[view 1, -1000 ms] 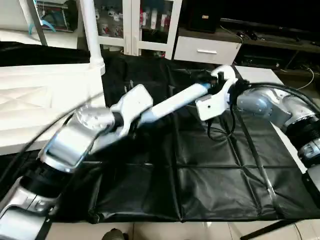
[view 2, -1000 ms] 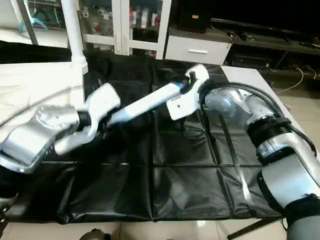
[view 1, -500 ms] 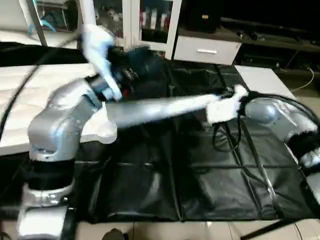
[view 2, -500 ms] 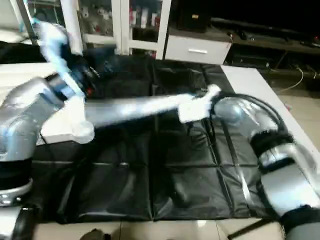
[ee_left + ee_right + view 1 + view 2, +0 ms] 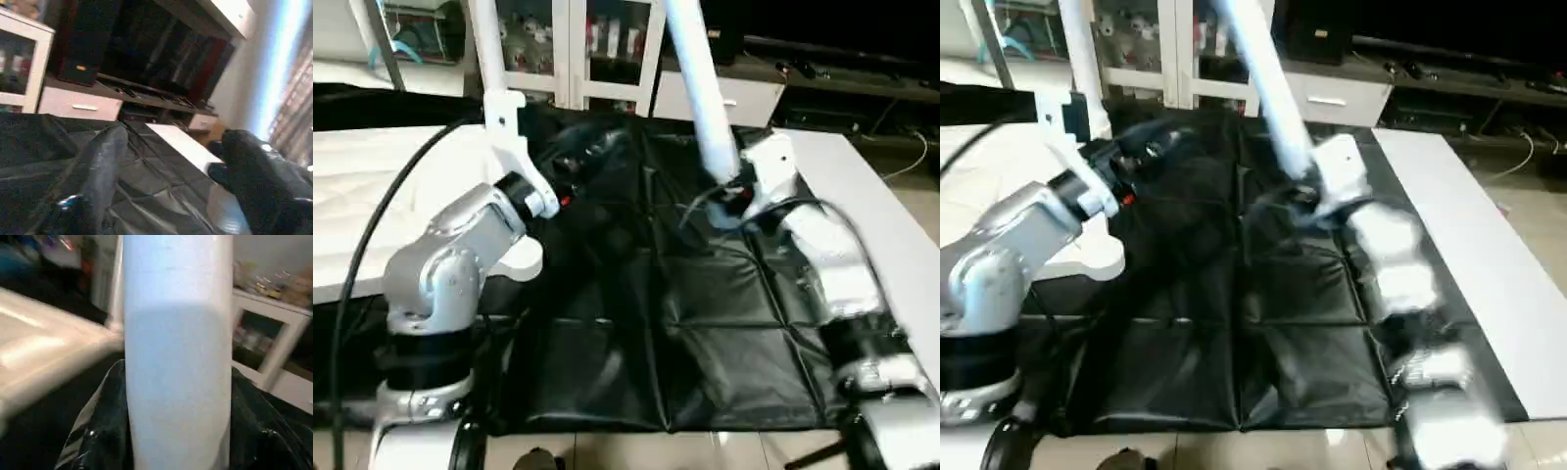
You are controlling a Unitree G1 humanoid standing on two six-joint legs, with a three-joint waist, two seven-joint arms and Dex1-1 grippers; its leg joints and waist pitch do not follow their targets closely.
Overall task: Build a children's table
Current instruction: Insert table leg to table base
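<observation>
Seemingly two legs (image 5: 700,88) (image 5: 487,59), one tabletop (image 5: 372,196).

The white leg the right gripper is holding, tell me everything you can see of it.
The leg is a long, smooth white tube, plastic by its look, about equally thick along its length. It stands nearly upright, leaning slightly toward the robot's left, its upper end beyond the picture's top edge. Its lower end sits in the right gripper above the black cloth. In the right wrist view, black fingers press it on both sides.

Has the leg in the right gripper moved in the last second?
Yes. The leg has swung from lying low across the black mat to upright, rising in front of the cabinet, held in the right gripper.
</observation>
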